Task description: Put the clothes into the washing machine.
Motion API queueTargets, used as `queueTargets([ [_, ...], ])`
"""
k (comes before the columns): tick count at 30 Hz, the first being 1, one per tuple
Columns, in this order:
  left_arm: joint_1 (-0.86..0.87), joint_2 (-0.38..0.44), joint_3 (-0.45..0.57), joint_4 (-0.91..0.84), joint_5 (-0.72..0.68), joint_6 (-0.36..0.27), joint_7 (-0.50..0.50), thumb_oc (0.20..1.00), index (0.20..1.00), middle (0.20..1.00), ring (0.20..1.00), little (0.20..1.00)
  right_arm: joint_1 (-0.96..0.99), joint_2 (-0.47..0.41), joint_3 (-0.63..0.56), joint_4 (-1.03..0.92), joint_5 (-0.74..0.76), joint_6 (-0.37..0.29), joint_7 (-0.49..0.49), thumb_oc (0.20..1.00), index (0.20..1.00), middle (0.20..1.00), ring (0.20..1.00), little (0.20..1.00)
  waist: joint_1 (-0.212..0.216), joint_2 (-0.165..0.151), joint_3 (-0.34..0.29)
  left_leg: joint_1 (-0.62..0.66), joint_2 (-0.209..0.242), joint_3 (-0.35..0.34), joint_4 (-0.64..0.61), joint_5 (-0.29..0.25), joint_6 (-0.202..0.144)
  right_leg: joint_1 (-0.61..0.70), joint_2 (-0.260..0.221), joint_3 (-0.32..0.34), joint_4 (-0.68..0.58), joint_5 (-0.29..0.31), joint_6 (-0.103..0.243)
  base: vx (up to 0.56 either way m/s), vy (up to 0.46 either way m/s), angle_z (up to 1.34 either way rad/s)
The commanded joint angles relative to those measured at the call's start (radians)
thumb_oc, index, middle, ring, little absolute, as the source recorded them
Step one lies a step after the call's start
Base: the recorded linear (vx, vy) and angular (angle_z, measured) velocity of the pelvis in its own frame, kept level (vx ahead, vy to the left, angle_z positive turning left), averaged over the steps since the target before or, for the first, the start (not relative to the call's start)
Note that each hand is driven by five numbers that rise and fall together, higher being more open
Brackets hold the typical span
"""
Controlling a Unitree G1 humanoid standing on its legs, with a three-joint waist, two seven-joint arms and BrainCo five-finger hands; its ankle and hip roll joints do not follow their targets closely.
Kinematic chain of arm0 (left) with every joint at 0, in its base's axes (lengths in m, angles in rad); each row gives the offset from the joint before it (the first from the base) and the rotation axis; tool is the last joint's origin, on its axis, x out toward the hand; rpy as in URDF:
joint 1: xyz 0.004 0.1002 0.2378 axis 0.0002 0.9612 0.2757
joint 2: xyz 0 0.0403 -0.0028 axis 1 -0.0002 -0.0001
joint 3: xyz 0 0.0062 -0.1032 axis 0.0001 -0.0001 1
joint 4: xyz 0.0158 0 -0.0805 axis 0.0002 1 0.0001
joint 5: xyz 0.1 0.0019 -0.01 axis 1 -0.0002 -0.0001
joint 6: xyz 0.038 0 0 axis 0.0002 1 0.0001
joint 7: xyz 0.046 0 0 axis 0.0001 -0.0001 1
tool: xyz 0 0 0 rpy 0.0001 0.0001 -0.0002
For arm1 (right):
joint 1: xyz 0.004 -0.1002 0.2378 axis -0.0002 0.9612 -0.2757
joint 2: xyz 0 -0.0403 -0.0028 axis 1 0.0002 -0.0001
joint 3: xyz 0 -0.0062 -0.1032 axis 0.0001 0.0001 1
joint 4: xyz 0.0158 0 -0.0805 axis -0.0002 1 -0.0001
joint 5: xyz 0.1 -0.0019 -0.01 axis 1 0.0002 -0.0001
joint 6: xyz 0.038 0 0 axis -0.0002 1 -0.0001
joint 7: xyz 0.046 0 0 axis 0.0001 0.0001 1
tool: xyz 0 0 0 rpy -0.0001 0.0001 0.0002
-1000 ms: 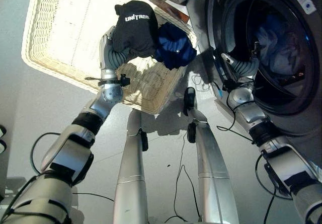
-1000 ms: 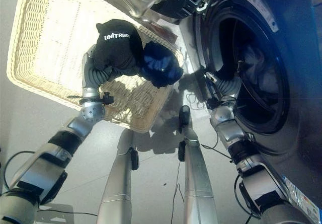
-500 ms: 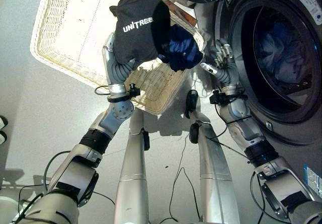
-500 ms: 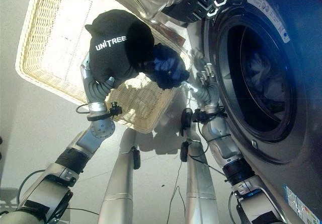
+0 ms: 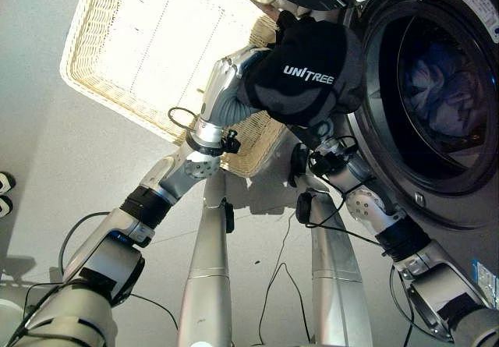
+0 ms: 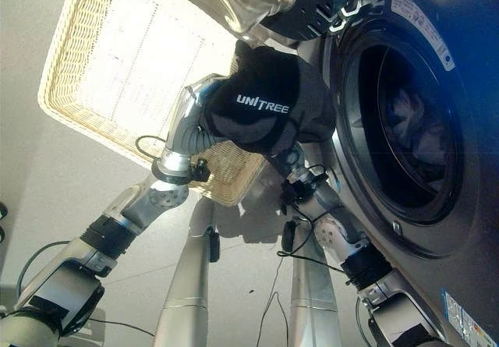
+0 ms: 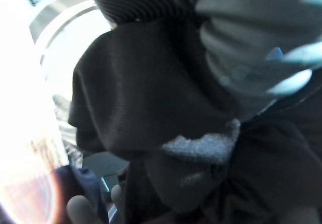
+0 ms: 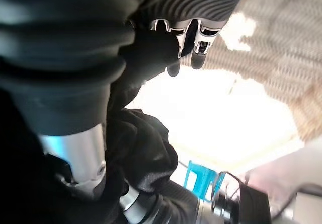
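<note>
1. Transfer step is under way: left hand (image 5: pixel 234 78) is carrying a bundled black garment with white lettering (image 5: pixel 308 82) from the pale woven wicker basket (image 5: pixel 132 51) toward the dark round drum opening of the grey washing machine (image 5: pixel 437 90).
2. Left fingers are curling round the cloth, which is draping over them, just beside the door rim.
3. Right hand (image 8: pixel 186 35) is sitting beneath the bundle, fingers against the black cloth; whether they are gripping it I cannot tell.
4. Next move, I judge, is closing the right hand on the bundle as the left lets go.

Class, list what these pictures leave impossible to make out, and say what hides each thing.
- Left hand: its grip, buried in the black garment.
- Right hand: eye views, behind that garment.
- Clothes in the washing machine drum: which items, dark.
- Wicker basket: glare washes out its inside.
</note>
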Motion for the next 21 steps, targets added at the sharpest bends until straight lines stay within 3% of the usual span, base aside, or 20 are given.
queueTargets([
  [1, -0.046, -0.016, -0.044, -0.1, 0.049, -0.016, -0.022, 0.2, 0.2, 0.2, 0.2, 0.2, -0.006, 0.005, 0.006, -0.141, 0.085, -0.017, 0.058, 1.0, 1.0, 1.0, 1.0, 1.0, 0.011, -0.018, -0.022, 0.017, -0.091, 0.047, 0.147, -0.15, 0.054, 0.095, 0.045, -0.056, -0.267, 0.208, 0.107, 0.0, 0.0, 0.0],
  [9, -0.069, 0.029, -0.089, -0.096, 0.079, 0.016, -0.035, 0.2, 0.2, 0.2, 0.2, 0.2, -0.008, -0.002, -0.009, -0.169, 0.247, -0.032, 0.154, 1.0, 1.0, 1.0, 1.0, 1.0, 0.012, -0.016, -0.022, 0.017, -0.091, 0.044, 0.152, -0.151, 0.051, 0.094, 0.035, -0.059, -0.271, 0.217, 0.113, 0.0, 0.0, 0.0],
  [16, -0.077, 0.057, -0.088, -0.079, 0.095, 0.042, -0.004, 0.2, 0.2, 0.2, 0.2, 0.2, -0.009, -0.021, -0.029, -0.162, 0.267, -0.037, 0.201, 1.0, 1.0, 1.0, 1.0, 1.0, 0.012, -0.017, -0.022, 0.017, -0.091, 0.043, 0.153, -0.151, 0.05, 0.094, 0.028, -0.062, -0.275, 0.224, 0.117, 0.0, -0.003, 0.01],
  [21, -0.081, 0.076, -0.077, -0.071, 0.132, 0.048, 0.0, 0.2, 0.2, 0.2, 0.2, 0.2, -0.009, -0.035, -0.043, -0.155, 0.293, -0.002, 0.251, 1.0, 1.0, 1.0, 1.0, 1.0, 0.015, -0.016, -0.022, 0.017, -0.093, 0.037, 0.155, -0.151, 0.049, 0.091, 0.023, -0.065, -0.271, 0.225, 0.118, 0.0, 0.0, 0.0],
])
